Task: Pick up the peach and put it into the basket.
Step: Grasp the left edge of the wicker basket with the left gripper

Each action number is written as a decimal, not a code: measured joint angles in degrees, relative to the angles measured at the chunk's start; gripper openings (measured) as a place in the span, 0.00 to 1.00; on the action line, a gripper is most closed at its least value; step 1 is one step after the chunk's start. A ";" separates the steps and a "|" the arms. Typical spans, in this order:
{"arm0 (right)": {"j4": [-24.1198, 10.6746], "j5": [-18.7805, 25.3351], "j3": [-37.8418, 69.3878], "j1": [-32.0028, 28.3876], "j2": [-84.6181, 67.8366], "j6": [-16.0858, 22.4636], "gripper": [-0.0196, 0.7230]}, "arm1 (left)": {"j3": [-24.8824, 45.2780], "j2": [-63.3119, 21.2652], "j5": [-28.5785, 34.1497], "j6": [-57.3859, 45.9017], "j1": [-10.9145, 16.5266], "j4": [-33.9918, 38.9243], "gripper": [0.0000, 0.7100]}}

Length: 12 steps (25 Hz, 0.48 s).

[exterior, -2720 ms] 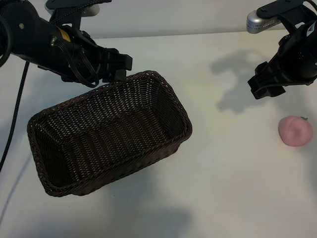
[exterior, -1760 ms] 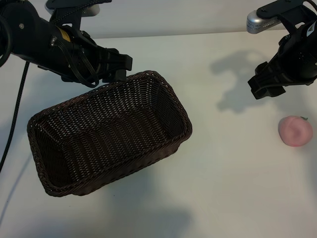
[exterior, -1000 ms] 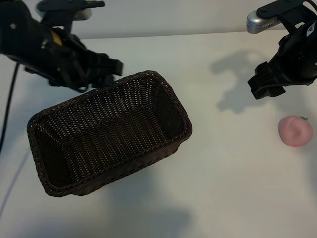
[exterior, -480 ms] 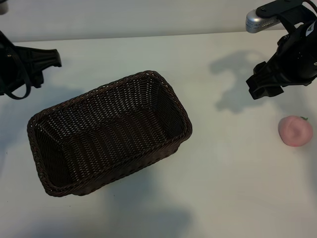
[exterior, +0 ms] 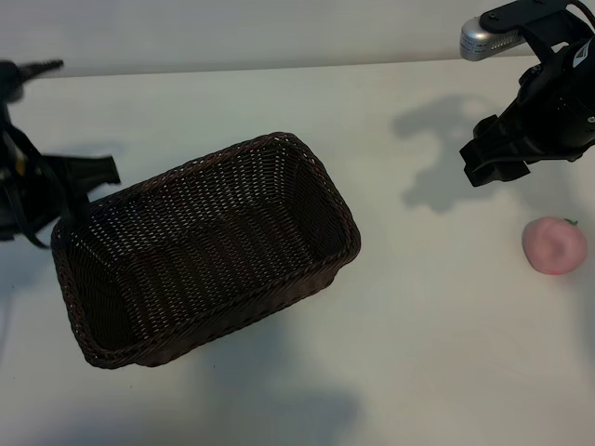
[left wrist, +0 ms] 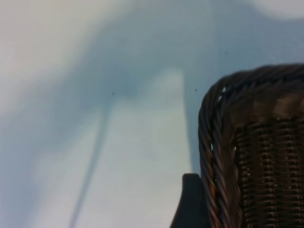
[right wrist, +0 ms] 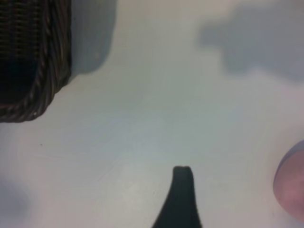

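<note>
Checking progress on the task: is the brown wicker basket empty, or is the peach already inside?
Empty. The dark-brown woven wicker basket shows only bare weave inside, while the small round pale-pink peach lies on the white table, far to its right.

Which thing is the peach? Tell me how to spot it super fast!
Find the big dark-brown woven basket on the white table. Look far to its right, near the table's edge, below the right pincer. The peach is the only small, round, pale-pink thing there.
</note>
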 joint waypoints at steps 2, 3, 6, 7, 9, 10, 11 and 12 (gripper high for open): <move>0.05 0.00 0.00 0.00 0.00 0.00 0.83 | 2.22 0.00 -3.40 -0.18 0.00 -1.09 0.81; 0.05 0.00 0.00 0.00 0.00 0.00 0.83 | 3.21 0.00 -5.00 -0.30 0.00 -1.65 0.81; 0.05 0.00 0.00 0.00 0.00 0.00 0.83 | 5.21 -0.02 -7.77 -1.54 0.00 -2.17 0.81; 0.05 0.00 0.00 0.00 0.00 0.00 0.83 | 5.75 -0.02 -8.28 -2.26 0.00 -2.17 0.81; 0.05 0.00 0.00 0.00 0.00 0.00 0.83 | 6.59 -0.02 -8.91 -3.29 0.00 -2.10 0.81; 0.05 0.00 0.00 0.00 0.00 0.00 0.83 | 7.02 -0.02 -8.91 -3.56 0.00 -2.10 0.80; 0.05 0.00 0.00 0.00 0.00 0.00 0.83 | 7.46 -0.02 -9.01 -3.91 0.00 -2.10 0.80; 0.05 0.00 0.00 0.00 0.00 0.00 0.83 | 7.79 -0.02 -9.01 -4.18 0.00 -2.10 0.80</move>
